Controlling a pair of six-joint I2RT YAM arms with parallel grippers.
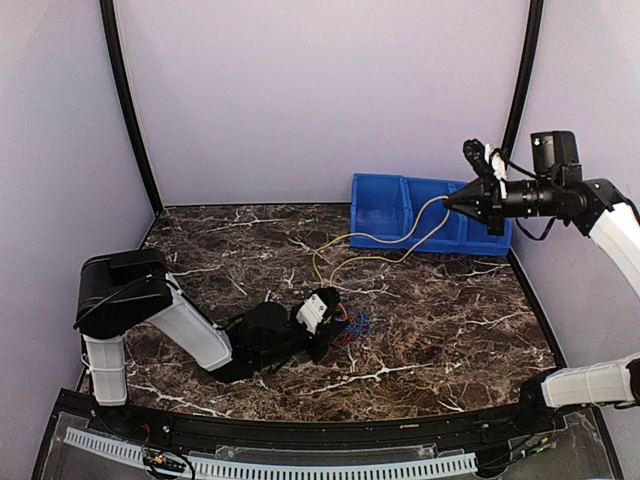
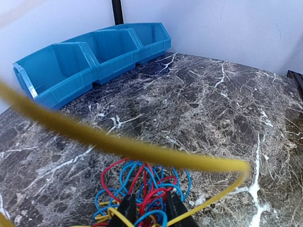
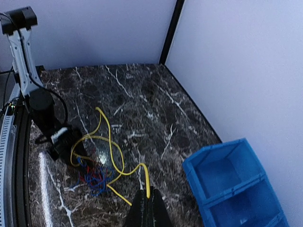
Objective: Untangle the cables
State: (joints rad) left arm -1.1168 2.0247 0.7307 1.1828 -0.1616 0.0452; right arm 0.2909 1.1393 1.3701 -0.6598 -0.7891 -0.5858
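While the dark marble-patterned desk (image 1: 450, 330) carries all the work, the blue plastic three-compartment bin (image 1: 385, 210) stands at its far right edge, apart from the wires. The left claw (image 2: 150, 213) lies low at mid-desk. Its fingers are closed partway on the small tangle of red and blue wire loops (image 2: 142, 182), holding it a little above the surface. The right claw (image 1: 447, 203) is raised above the bin, jaws pressed together on a bend of the long yellow cable (image 1: 380, 240). That cable runs from the tangle in slack curves across the desk and up to the right claw. Near the tangle it loops back and passes between the left fingers, so it is not free.

Judged progress: early to middle. One colour is largely drawn out, but its last loops need release. The red and blue loops are wholly intertwined and not yet separated.
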